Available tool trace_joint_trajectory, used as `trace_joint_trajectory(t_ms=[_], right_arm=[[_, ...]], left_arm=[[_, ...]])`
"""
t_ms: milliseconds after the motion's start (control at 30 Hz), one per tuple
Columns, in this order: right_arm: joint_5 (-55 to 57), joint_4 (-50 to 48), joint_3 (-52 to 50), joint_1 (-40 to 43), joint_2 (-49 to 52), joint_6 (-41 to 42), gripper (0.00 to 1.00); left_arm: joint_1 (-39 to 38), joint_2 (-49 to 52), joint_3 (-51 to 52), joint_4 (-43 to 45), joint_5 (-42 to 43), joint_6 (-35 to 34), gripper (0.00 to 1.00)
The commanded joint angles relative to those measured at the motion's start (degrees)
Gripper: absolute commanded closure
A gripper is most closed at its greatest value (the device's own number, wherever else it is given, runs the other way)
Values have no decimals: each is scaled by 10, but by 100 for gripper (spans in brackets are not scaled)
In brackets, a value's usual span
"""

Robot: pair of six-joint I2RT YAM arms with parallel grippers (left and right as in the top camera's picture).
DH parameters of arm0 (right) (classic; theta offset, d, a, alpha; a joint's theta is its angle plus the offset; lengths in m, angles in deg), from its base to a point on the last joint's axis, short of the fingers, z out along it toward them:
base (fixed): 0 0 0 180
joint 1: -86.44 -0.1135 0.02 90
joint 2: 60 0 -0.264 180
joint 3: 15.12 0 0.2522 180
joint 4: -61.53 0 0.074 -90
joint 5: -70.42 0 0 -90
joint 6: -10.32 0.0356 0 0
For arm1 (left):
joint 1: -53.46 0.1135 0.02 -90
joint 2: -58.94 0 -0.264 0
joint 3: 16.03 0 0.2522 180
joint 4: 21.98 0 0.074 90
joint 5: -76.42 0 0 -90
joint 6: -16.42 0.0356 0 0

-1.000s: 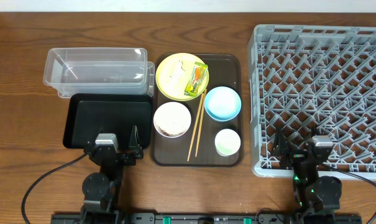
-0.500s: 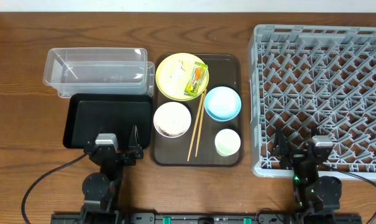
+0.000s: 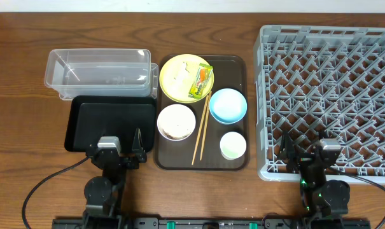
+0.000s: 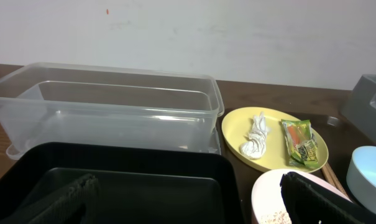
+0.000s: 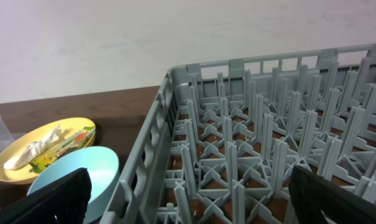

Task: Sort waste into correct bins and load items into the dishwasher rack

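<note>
- Now the left tool is waiting at the near edge of the wooden table. Its two dark fingers are standing wide apart and holding nothing.
- The right tool is waiting by the near rim of the grey rack, with its fingers spread wide too.
- The rack is looking like a big square plastic crate full of pointy pegs.
- A shallow black tray, smooth and shiny, is sitting just ahead of the left tool. A see-through tub is touching its far side.
- A dark brown tray is lying between the black tray and the rack.
- On it, a round yellow plate is carrying a crinkly green and orange wrapper and a white crumpled lump.
- A white bowl, a light blue bowl, a small white cup and two wooden chopsticks are sitting there too, well apart from both tools.
</note>
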Motion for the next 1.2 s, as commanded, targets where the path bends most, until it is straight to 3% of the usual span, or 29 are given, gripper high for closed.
trace_joint_trajectory(t_ms=[0,433,700,933,1167], right_arm=[[-2,2,-1,-5,-3,-6,1],[-9,0,-1,-5,-3,16,1],[43,7,10,-5,-1,22,1],[77,27,71,-5,54,-4,1],[93,53,170,-5,199,-11,1]], left_arm=[[3,1,8,-27,-5,7,5],[3,1,8,-27,-5,7,5],[3,12,-3,-28,-5,7,5],[3,97,-49,-43,-5,7,5],[3,253,-172,-106,-5,7,5]])
